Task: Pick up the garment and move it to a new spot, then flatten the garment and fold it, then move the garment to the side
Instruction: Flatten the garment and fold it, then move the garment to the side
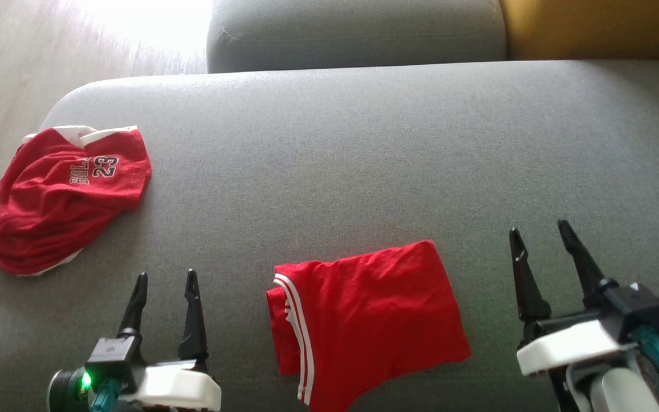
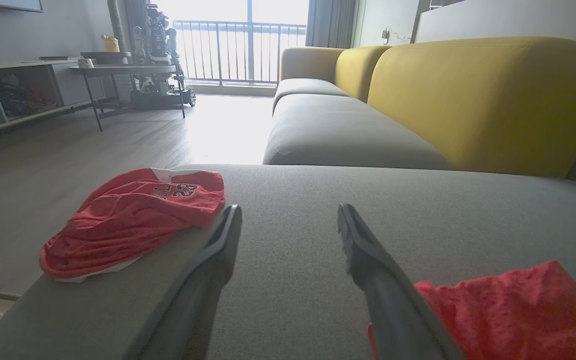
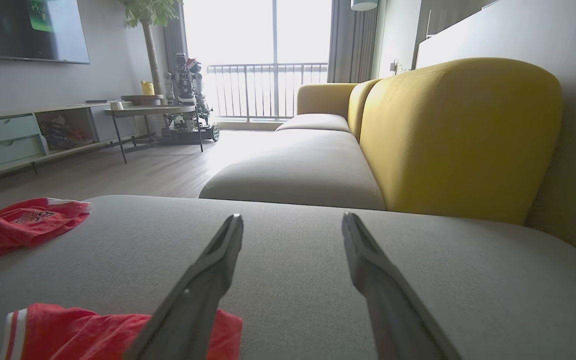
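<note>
Shorts, apparently folded, on sofa, jersey well apart

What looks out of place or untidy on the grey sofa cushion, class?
The crumpled red fabric jersey marked 23 lies bunched at the left edge of the grey fabric sofa cushion, seemingly overhanging it. The red shorts with white stripes lie folded flat near the front. Nothing looks spilled or damaged.

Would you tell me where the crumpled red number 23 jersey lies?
In the head view, the crumpled red jersey lies far left on the grey cushion, beyond the left gripper.
</note>
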